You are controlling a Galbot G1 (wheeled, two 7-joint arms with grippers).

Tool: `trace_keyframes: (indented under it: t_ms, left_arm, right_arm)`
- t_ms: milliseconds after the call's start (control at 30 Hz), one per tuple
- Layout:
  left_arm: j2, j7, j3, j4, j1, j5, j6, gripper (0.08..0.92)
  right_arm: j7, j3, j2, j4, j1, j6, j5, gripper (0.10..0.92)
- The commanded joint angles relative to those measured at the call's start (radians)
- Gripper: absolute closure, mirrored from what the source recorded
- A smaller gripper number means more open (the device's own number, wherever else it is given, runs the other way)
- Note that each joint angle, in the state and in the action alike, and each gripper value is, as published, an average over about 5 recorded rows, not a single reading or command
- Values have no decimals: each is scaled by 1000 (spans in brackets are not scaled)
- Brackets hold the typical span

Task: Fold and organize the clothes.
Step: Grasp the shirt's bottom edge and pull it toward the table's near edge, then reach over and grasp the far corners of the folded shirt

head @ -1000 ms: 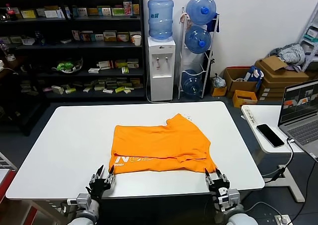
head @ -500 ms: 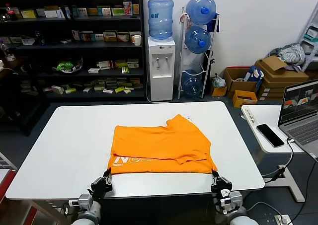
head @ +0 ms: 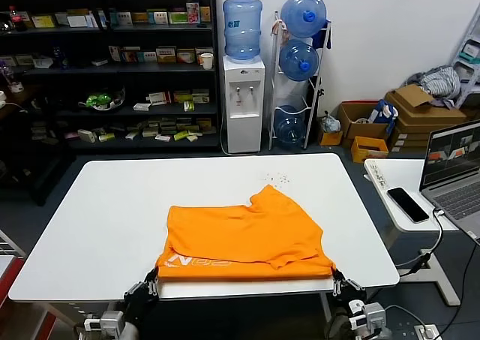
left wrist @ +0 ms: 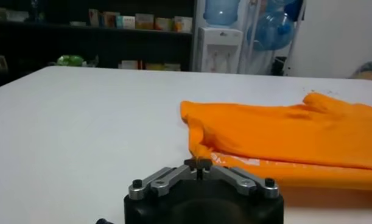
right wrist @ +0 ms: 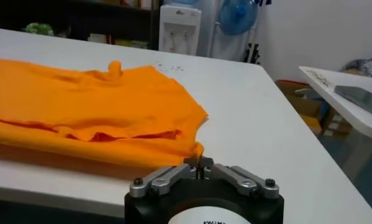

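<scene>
The orange T-shirt [head: 244,239] lies folded on the white table [head: 112,220], with its near edge at the table's front edge and white lettering showing at the front left. My left gripper [head: 152,278] is shut on the shirt's near left corner; the left wrist view shows the gripper [left wrist: 198,164] pinching that corner of the shirt [left wrist: 283,131]. My right gripper [head: 335,276] is shut on the near right corner; the right wrist view shows the gripper [right wrist: 198,162] pinching the shirt [right wrist: 88,100]. Both grippers sit at the front table edge.
A side table at the right holds a phone [head: 407,203] and a laptop. Shelves [head: 112,62], a water dispenser [head: 243,92] and cardboard boxes [head: 420,115] stand behind the table.
Both grippers have drawn back toward me, past the front table edge. The shirt has slid with them toward the front edge, its near corners pulled out.
</scene>
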Motion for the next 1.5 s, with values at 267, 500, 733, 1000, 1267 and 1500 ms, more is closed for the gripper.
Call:
trace_keyframes:
  t_ms: [267, 500, 733, 1000, 1267, 1500]
  left_arm:
    - [176, -30, 15, -42, -270, -124, 36, 582]
    - [99, 4, 224, 467, -780, -252, 87, 383]
    - [57, 33, 301, 715, -879, -267, 152, 200]
    - [42, 31, 300, 746, -867, -211, 131, 177]
    - [26, 29, 303, 730, -850, -181, 116, 177]
    - [30, 31, 323, 705, -834, -164, 99, 268]
  right_arm:
    - [40, -83, -106, -40, 495, -95, 223, 532]
    - [-8, -323, 146, -630, 994, -78, 196, 333]
    - [-95, -350, 298, -927, 1087, -93, 140, 207]
    - [-147, -343, 365, -1051, 1099, -97, 88, 203]
    - [-146, -341, 367, -1066, 1077, -138, 62, 228]
    - [-153, -348, 351, -1040, 1054, -162, 63, 412]
